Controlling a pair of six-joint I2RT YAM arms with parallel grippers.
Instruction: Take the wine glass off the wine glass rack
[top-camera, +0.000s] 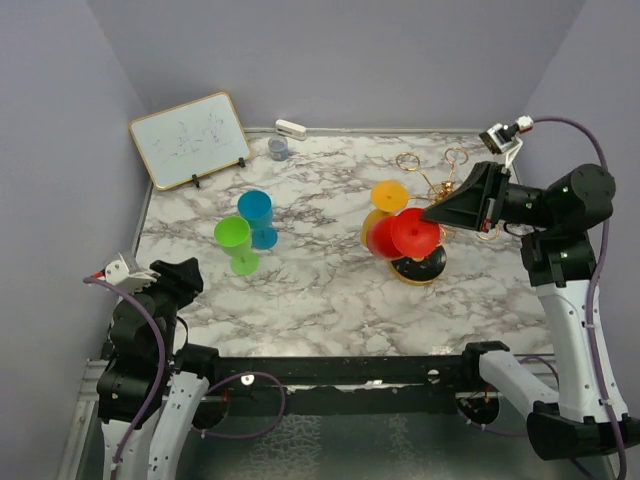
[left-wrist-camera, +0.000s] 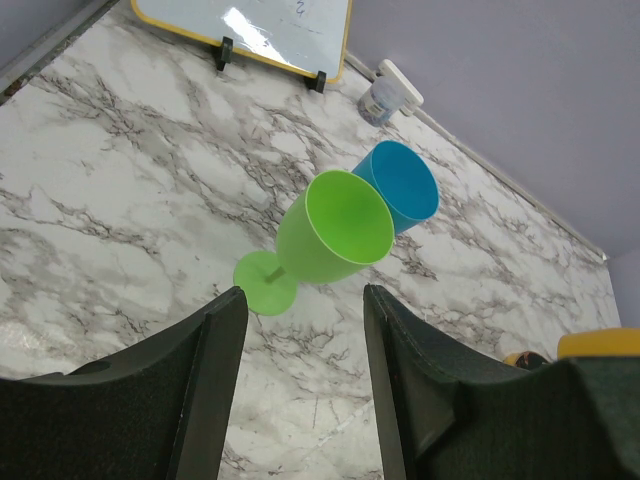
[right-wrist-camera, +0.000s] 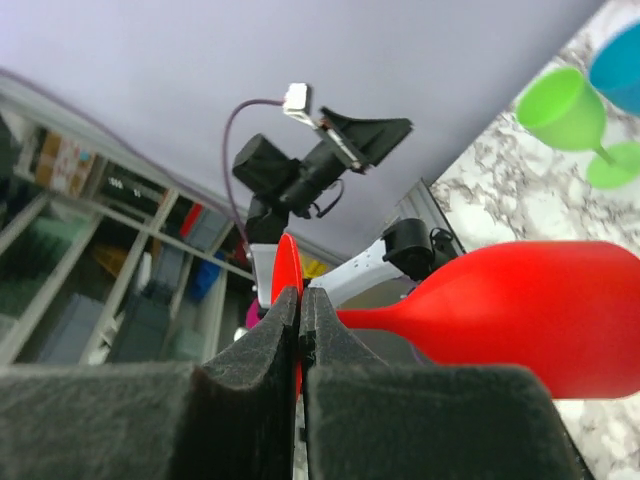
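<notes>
Left gripper: it is held at the lower left of the top view, over the near edge of the marble table. In the left wrist view its fingers are spread wide apart and grip nothing.
Green glass: it is stood upright left of centre and is framed between the left fingers in the wrist view.
Blue glass: it is stood upright just behind the green one.
Wine glass rack: its round black base is set right of centre, and gold loops are spread above and behind it.
Red wine glass: it is seen upside down over the rack base, foot uppermost. Whether the foot rests in a loop cannot be told.
Right gripper: it is reached in from the right edge. In the right wrist view its fingers are pressed together on the red glass where foot and stem meet.
Orange glass: it is hung upside down on the rack, just behind the red one.
Whiteboard: it is propped at the upper left.
Small jar: it is placed by the far wall.
</notes>
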